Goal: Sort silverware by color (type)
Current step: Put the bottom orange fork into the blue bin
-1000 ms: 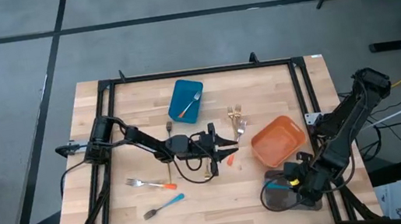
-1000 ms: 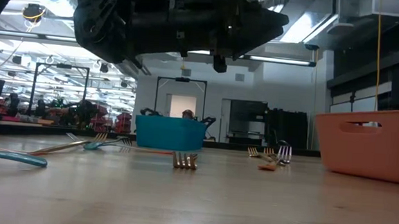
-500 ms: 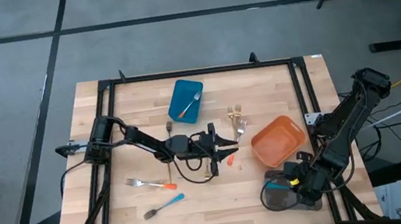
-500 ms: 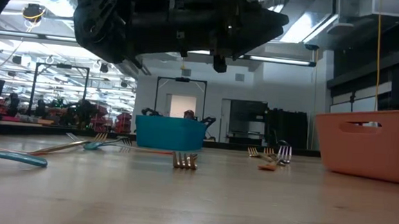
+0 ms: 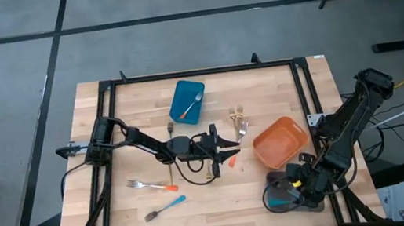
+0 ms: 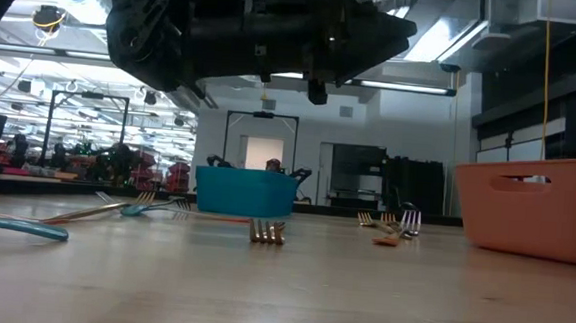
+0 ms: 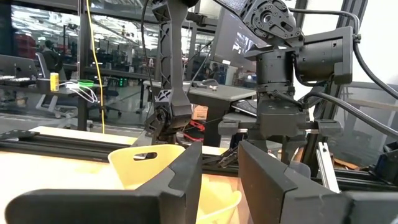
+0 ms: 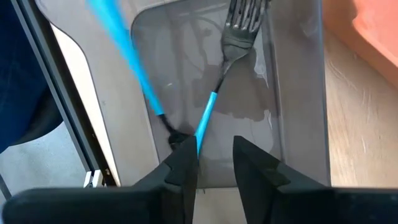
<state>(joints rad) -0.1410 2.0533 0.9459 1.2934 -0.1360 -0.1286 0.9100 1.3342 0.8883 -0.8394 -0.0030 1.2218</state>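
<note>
My right gripper [image 8: 214,163] hangs open over the grey container [image 8: 292,93] at the table's near right corner [image 5: 303,203]. In that container lies a blue-handled fork [image 8: 219,84], tines away from the fingers. A second blue handle [image 8: 127,56] slants beside it, blurred. My left gripper [image 5: 231,151] hovers open above mid-table, pointing at the orange container [image 5: 279,140]. Near it on the wood lie a gold fork [image 5: 213,171] and a small orange piece [image 5: 233,162]. An orange-handled fork [image 5: 151,186] and a blue-handled fork [image 5: 165,208] lie near the near left. Gold forks [image 5: 238,117] lie farther back. My right gripper stands open above the grey container's floor. The free end of the blue fork's handle [image 8: 200,134] ends right at the inner edge of one finger [image 8: 183,165]. I cannot tell whether they touch.
A blue container [image 5: 187,101] with one fork in it stands near the far edge. A dark fork [image 5: 171,127] lies left of centre. A black frame rail [image 5: 196,73] borders the table. Bare wood [image 5: 223,209] stretches along the near edge between the blue-handled fork and the grey container.
In the high view, the blue handle at my right gripper shows a little lower and broader in the grey container than half a second ago. My left arm has kept still.
</note>
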